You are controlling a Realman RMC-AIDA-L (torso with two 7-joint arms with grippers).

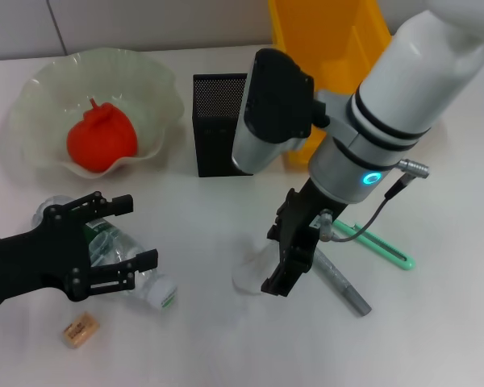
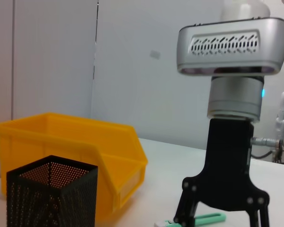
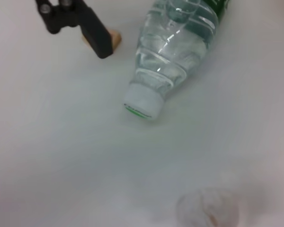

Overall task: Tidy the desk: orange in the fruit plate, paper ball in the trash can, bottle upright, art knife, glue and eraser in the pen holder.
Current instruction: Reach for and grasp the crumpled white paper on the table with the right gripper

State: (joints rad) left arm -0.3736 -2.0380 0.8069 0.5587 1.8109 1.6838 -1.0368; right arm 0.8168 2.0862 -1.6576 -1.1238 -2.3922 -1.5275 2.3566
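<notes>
Your left gripper (image 1: 123, 240) spread wide above bottle (image 1: 117, 250), which lies on its side on white desk (image 1: 202, 339), cap (image 1: 159, 294) pointing toward you. Eraser (image 1: 80, 330) just beside it, nearer you. Your right gripper (image 1: 286, 262) hangs over paper ball (image 1: 252, 272), a blurred white wad at its tips; fingers are apart. Orange (image 1: 102, 140) sits in fruit plate (image 1: 32, 89). Pen holder (image 1: 219, 121) stands beside trash can (image 1: 327, 36).

The right arm (image 1: 403, 105) is white and silver with black bands, a glowing blue ring and black jaws.
</notes>
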